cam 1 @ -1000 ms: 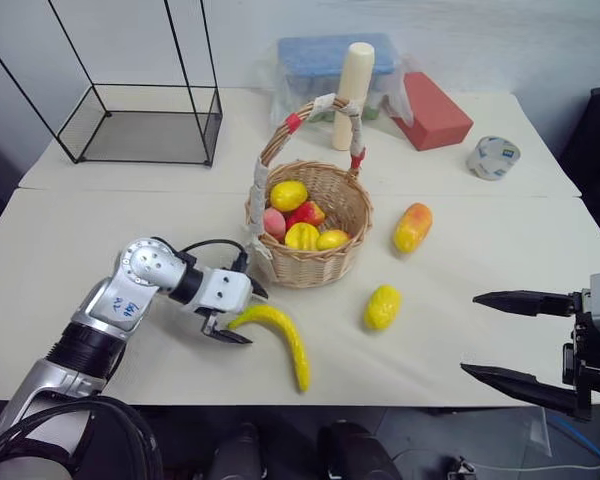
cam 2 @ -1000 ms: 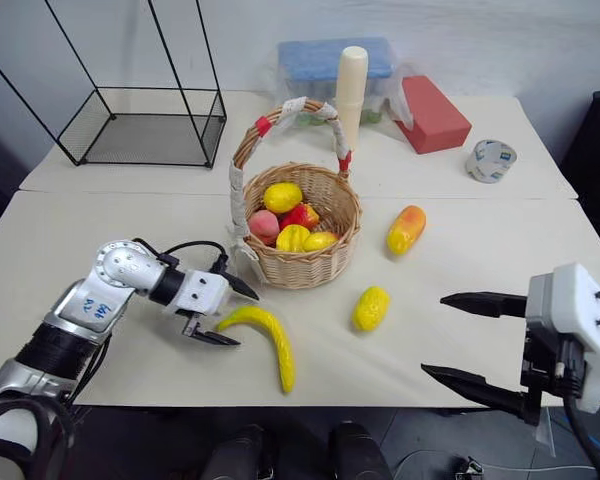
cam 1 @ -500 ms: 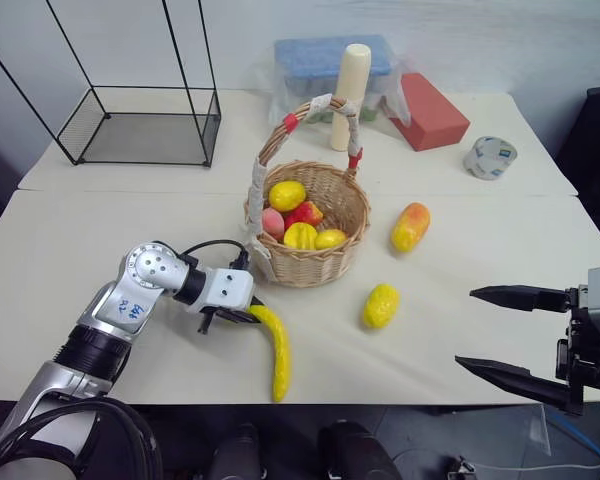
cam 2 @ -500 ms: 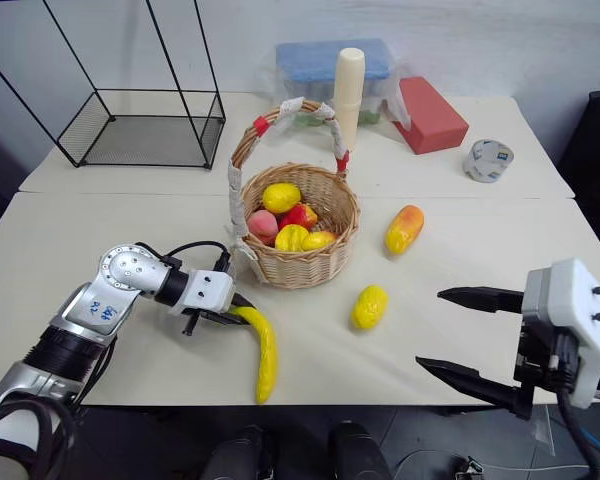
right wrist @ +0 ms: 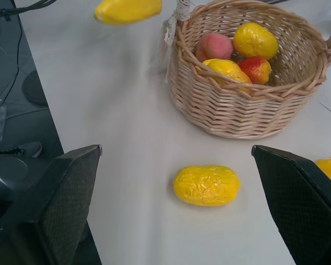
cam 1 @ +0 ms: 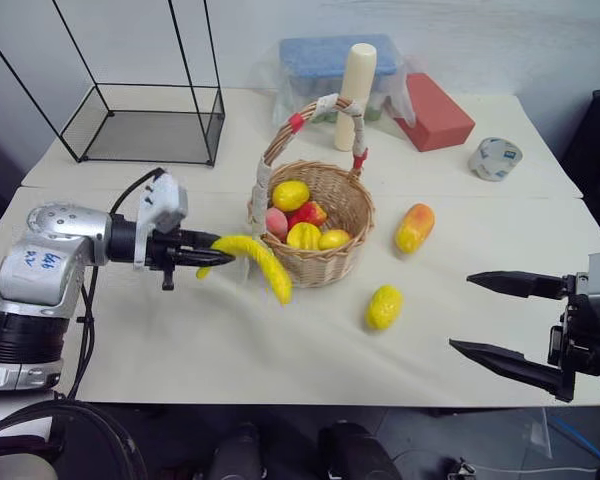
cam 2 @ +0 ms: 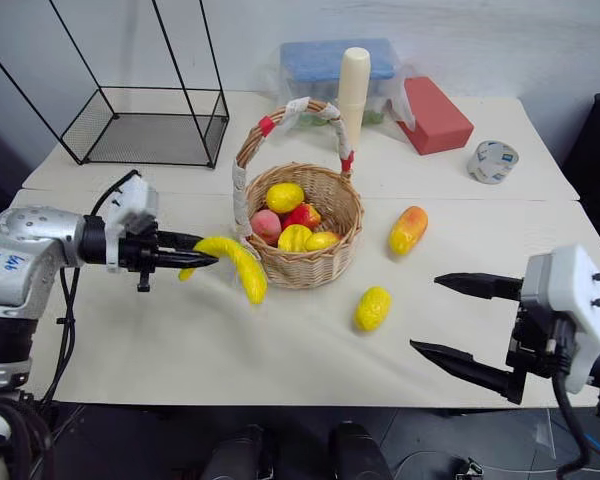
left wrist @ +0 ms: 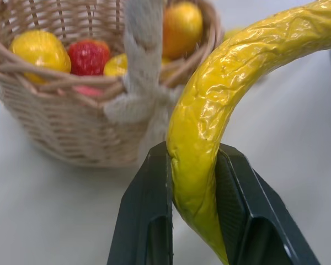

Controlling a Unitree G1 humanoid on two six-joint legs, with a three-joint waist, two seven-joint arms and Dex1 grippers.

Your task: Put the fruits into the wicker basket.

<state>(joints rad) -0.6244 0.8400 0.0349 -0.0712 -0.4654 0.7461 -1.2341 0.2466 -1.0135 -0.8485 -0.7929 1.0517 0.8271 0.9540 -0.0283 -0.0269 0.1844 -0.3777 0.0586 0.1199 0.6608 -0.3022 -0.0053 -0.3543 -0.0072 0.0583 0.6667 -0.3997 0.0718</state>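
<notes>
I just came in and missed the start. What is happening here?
The robot is putting fruits into the basket. Its left tool is shut on one end of the banana and holds it in the air beside the basket, which already has several fruits inside. The lemon and mango lie on the table. The right tool is open and empty.

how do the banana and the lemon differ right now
The banana is long and curved; the lemon is short and oval. The banana is clamped in the left gripper above the table; the lemon lies loose on it. Both are yellow and outside the wicker basket.
</notes>
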